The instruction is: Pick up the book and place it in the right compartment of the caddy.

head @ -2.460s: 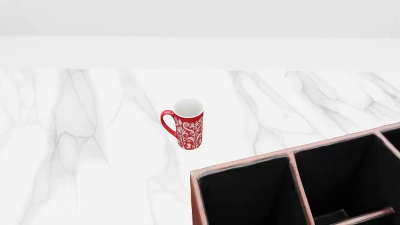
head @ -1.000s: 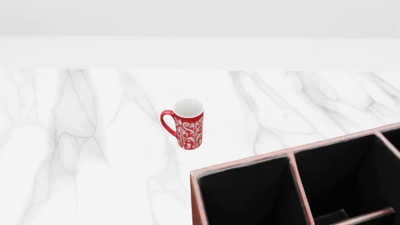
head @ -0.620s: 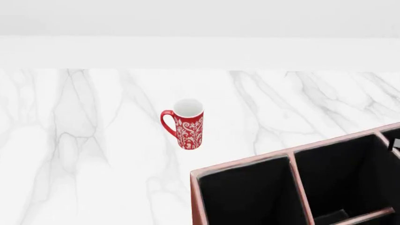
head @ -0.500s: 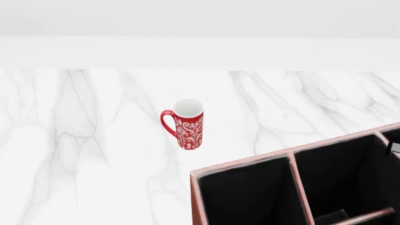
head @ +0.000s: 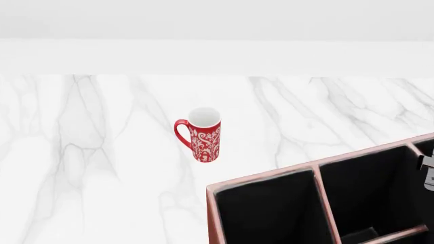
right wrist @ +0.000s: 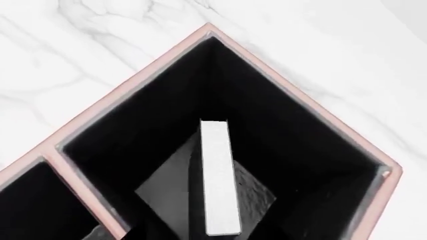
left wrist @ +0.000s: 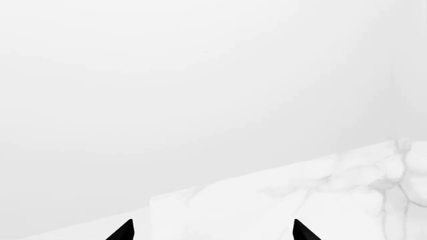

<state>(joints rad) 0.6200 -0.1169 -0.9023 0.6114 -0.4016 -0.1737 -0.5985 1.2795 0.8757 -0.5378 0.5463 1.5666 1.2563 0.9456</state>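
Your right wrist camera looks down into a corner compartment of the caddy (right wrist: pixel 133 82), where the book (right wrist: pixel 219 180) stands on edge, white pages up, leaning against the black lining. Whether your right hand (head: pixel 427 173) is released or clenched cannot be told. Your left hand (left wrist: pixel 210 231) is spread apart, holding nothing. The mug (head: pixel 202 134) stands on the table (head: pixel 88 152).

Caddy (head: pixel 318 170) cut off at head view's lower right; right pincer (head: pixel 427 173) mostly out of frame, grip unreadable.
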